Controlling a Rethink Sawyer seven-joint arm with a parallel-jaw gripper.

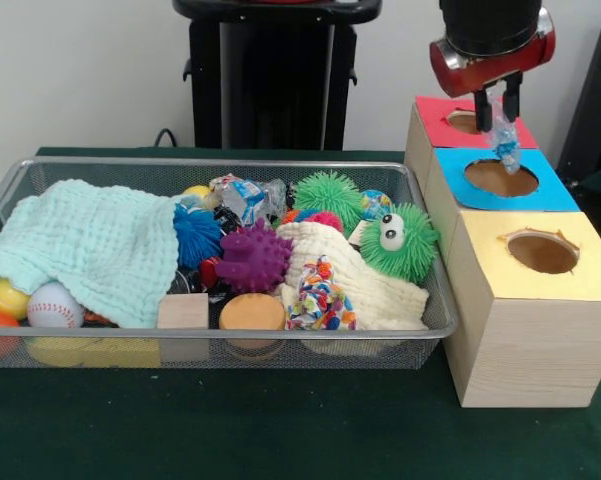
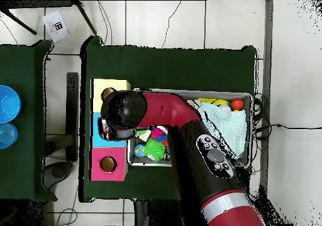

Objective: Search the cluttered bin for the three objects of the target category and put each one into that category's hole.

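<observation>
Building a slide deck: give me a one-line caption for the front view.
Pincer holds a crinkly packet above the blue-topped box's hole, beside the toy-filled wire bin.

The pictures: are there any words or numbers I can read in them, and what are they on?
No text can be read.
White paper tag on the floor, overhead view: black square mark, too small to read.
Packet in the gripper: blue print, blurred.
Packet in the bin: blue and red print, blurred.

glossy red and black arm [image 2: 188,148], dark fingers [image 1: 483,108], grey buttons.
</observation>
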